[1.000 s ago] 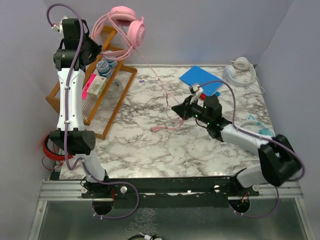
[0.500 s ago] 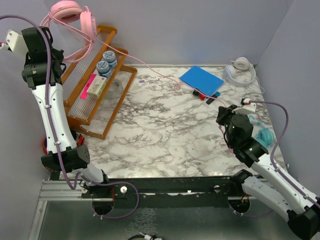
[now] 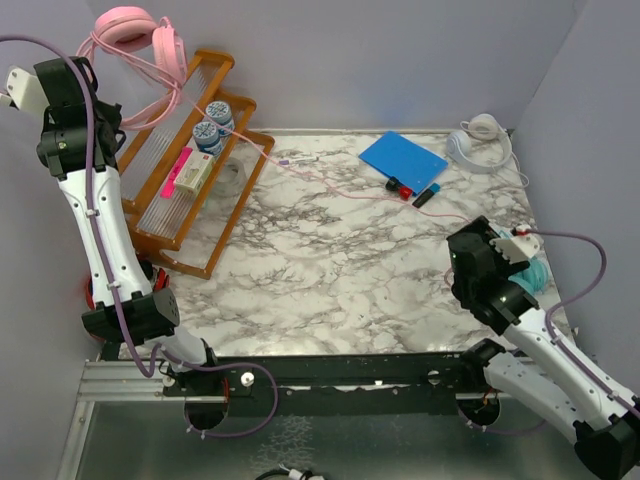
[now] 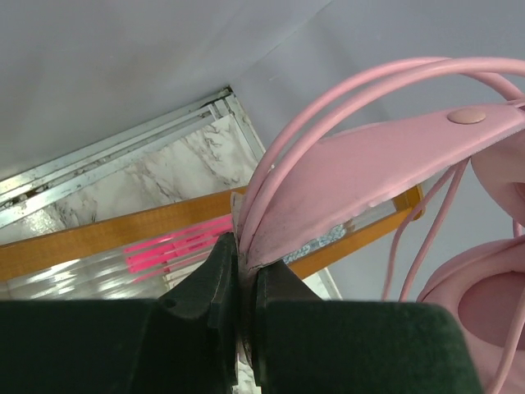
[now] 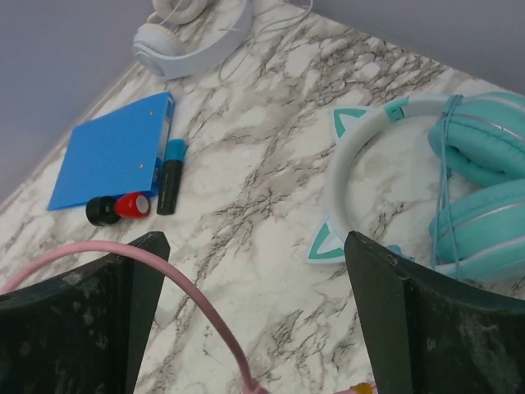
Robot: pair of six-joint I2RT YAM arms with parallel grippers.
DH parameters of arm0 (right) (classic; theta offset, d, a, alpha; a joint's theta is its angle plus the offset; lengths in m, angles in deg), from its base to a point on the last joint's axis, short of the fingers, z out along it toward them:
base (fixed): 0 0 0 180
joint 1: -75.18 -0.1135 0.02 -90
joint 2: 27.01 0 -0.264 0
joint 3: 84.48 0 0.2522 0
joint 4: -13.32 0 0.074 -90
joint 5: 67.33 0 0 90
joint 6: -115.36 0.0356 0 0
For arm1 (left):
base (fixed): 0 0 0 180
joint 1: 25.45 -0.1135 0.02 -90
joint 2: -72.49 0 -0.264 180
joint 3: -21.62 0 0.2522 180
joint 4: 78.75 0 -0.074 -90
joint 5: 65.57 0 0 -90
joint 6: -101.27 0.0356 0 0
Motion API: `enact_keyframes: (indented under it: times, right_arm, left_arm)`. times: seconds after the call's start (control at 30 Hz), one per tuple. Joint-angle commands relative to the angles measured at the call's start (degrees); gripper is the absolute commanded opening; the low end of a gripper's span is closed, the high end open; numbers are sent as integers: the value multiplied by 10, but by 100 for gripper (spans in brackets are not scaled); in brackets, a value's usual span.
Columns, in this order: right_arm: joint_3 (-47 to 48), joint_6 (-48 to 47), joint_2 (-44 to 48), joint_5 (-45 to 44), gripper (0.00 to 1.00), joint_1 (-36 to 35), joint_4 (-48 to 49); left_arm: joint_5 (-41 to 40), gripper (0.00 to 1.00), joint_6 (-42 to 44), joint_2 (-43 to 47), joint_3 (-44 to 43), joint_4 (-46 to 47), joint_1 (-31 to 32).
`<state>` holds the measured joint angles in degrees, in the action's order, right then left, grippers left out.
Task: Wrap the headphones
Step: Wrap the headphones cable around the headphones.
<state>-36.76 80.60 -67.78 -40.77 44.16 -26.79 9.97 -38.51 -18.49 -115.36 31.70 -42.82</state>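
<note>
From above, the left arm (image 3: 95, 210) reaches high over the far left corner of the tabletop (image 3: 330, 290). It holds the pink headphones (image 3: 135, 30) above the wooden rack (image 3: 190, 190), we judge so that the pink cable (image 3: 330, 177) hangs free for winding. That cable trails across the far half of the tabletop towards the right arm (image 3: 500, 300) at the right edge. The white headphones (image 3: 478, 140) lie in the far right corner. The teal headphones (image 3: 535, 275) sit at the right edge, just beside the right arm. A blue folder (image 3: 402, 158) lies near the far edge.

In the left wrist view, the left fingers (image 4: 209, 283) are pinched tight on the edge of the pink headband. Strands of cable run over the band, so we take some wrapping as done.

In the right wrist view, the right fingers (image 5: 123, 312) stand wide apart and grip nothing. The pink cable arcs loosely between them, which we read as a position for taking it up. The teal pair's own cord looks wound round its cups.

The tabletop is white marble pattern with grey veins. Plain pale grey walls close in the left, far and right sides, and a metal rail runs along the near edge.
</note>
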Motion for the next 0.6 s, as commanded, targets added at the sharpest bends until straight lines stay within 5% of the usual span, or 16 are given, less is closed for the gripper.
enact_keyframes:
  times: [0.0,0.1,0.23,0.57]
  right_arm:
    - [29,-122,-34,54,100,2,86]
    - [27,-232,-43,142,100,2,166]
    - [4,-403,-29,366,100,2,300]
    - [36,-445,-90,621,100,2,379]
  left_arm:
    - [71,0,-21,21,-7,67,-12]
    - [119,0,-9,34,-3,76,-12]
    - [199,0,17,46,-3,84,-4]
    - [203,0,18,78,17,120,124]
